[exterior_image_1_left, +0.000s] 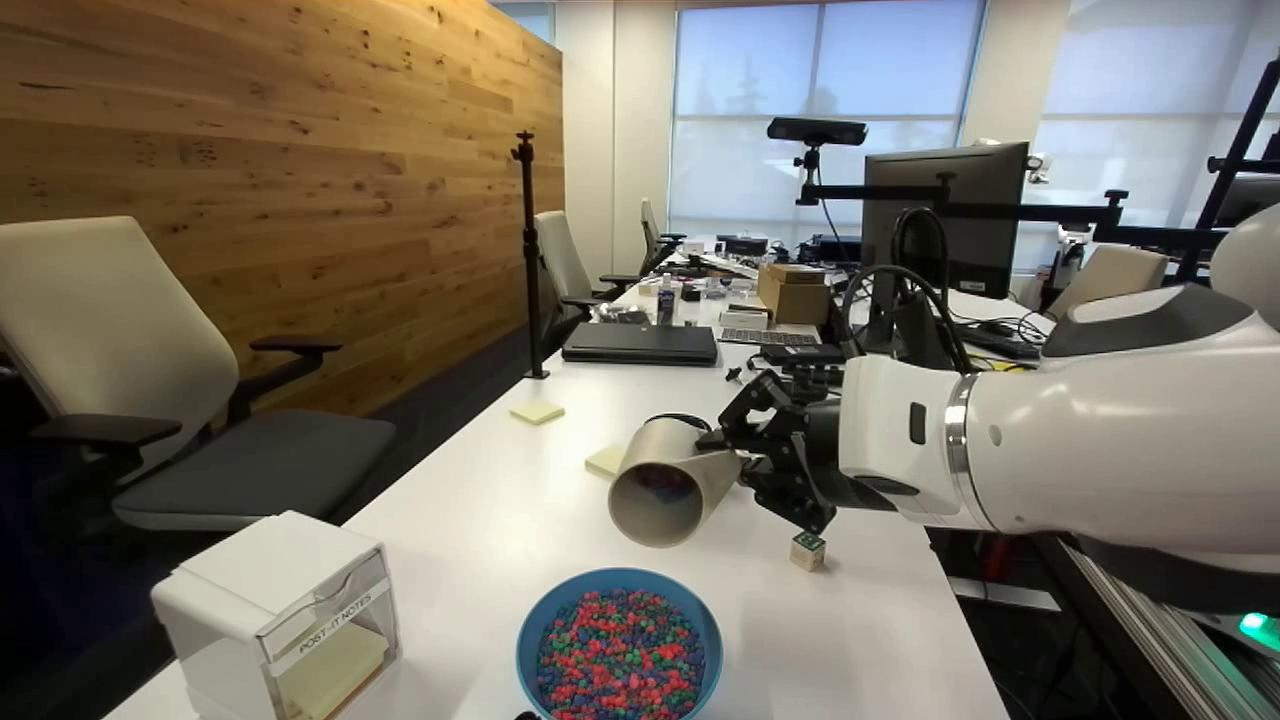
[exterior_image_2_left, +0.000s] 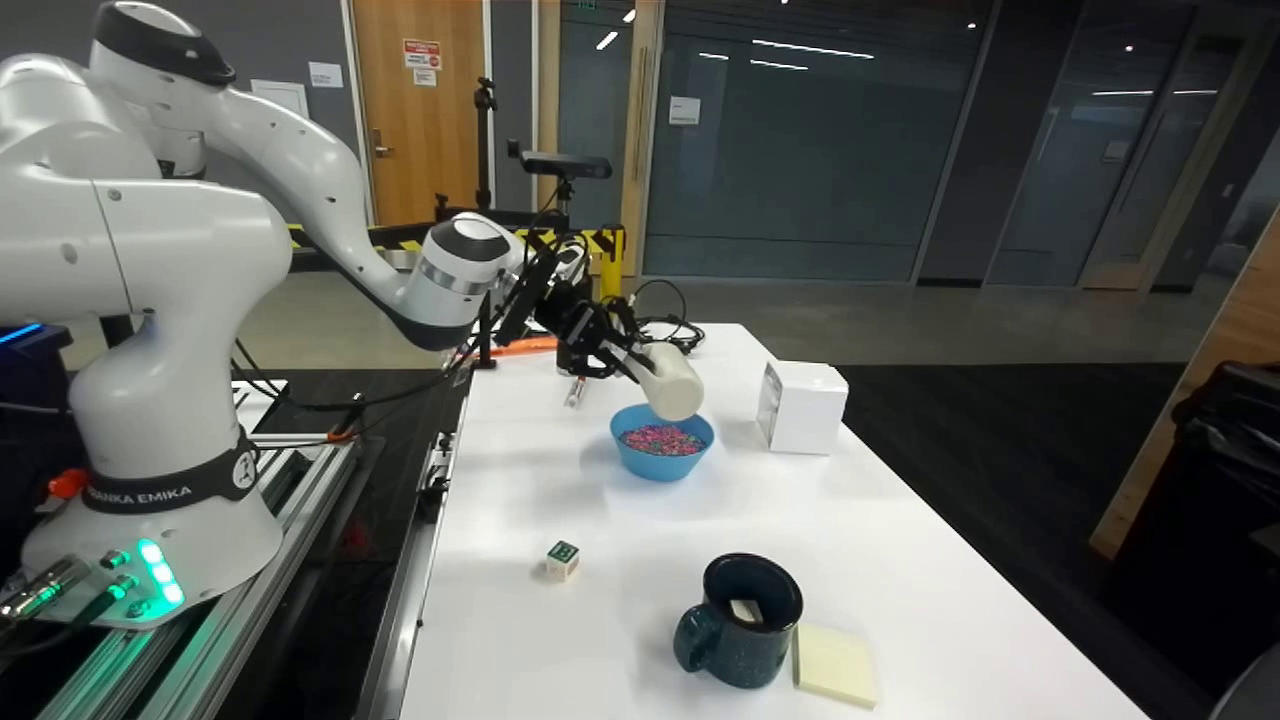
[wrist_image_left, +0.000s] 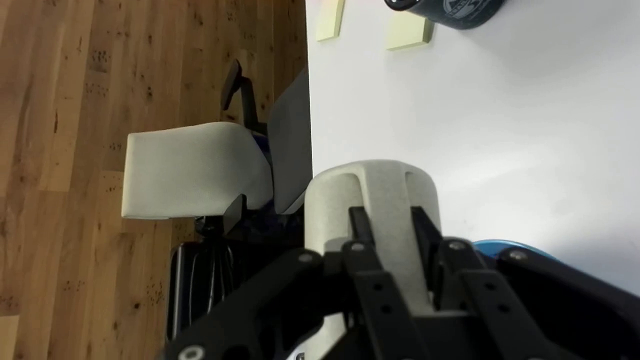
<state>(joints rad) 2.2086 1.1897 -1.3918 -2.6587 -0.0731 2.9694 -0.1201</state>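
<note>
Robotiq gripper (wrist_image_left: 389, 215) clasped the cream mug (exterior_image_2_left: 672, 385) by its handle (wrist_image_left: 392, 242), tipped close to the blue bowl (exterior_image_2_left: 660, 465) between the table's (exterior_image_2_left: 640, 530) long edges. Pouring seemed in hand, next probably calling for a deeper tilt.

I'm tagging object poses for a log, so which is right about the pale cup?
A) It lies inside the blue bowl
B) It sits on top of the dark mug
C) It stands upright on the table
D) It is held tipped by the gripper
D: both exterior views show the pale cup tipped well off upright, and the wrist view shows the gripper closed on its handle.
</note>
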